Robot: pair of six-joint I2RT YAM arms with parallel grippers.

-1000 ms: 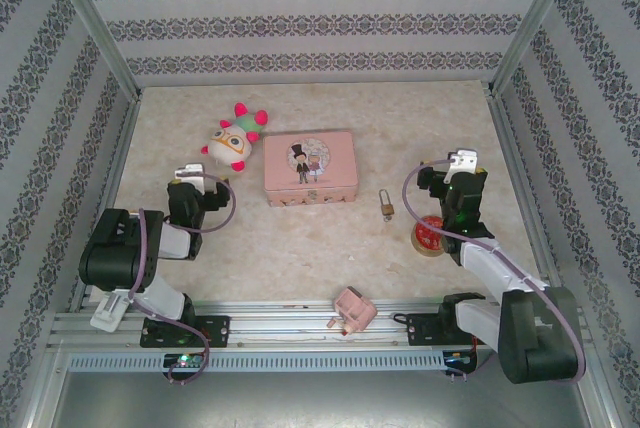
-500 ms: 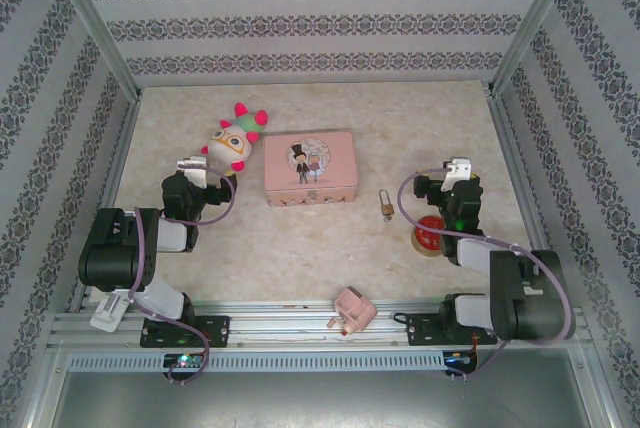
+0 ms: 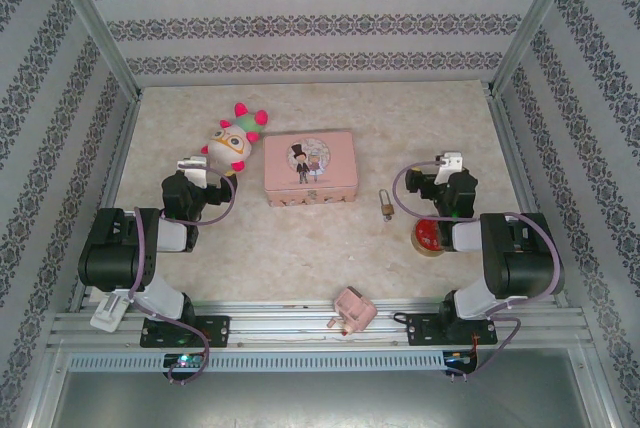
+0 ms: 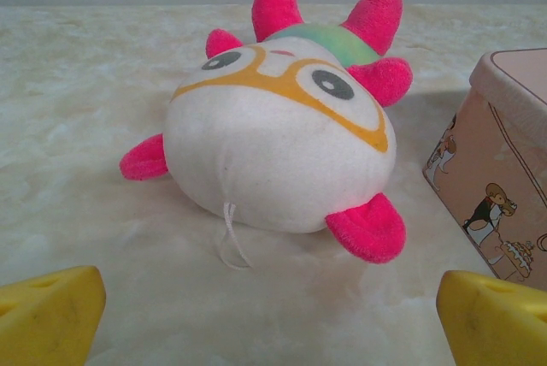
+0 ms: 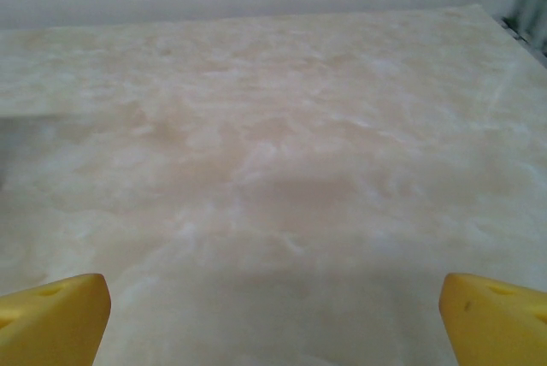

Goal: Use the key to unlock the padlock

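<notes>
Tiny brass padlock (image 3: 386,208) with thin silver shackle lying on marbled tabletop (image 3: 300,248), shackle pointing at far wall, near right gripper (image 5: 273,319), on its left side; right arm nearer. Right gripper and left gripper (image 4: 273,319) both gaping, empty.

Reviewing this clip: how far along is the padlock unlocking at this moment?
Done: nothing yet. The padlock lies untouched on the table, right of the pink tin.
In hand: nothing. The left gripper is open and empty, facing the plush toy; the right gripper is open and empty over bare table.
Left: grasping lock and key, inserting, turning. The key is too small to make out.
</notes>
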